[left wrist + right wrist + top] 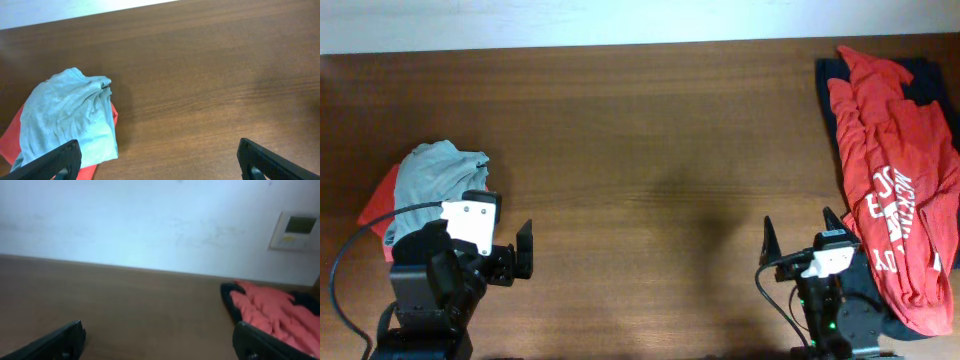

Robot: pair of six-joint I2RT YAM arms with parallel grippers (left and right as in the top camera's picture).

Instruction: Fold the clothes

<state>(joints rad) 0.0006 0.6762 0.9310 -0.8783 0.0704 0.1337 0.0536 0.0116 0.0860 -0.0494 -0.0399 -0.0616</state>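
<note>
A folded grey garment lies on a folded red one at the table's left; both show in the left wrist view, the grey garment over the red one. A crumpled red shirt with white lettering lies over a dark navy garment at the right edge; it shows in the right wrist view. My left gripper is open and empty, just right of the folded pile. My right gripper is open and empty, just left of the red shirt.
The brown wooden table spans the view between the two piles. A pale wall with a small wall panel stands beyond the table's far edge.
</note>
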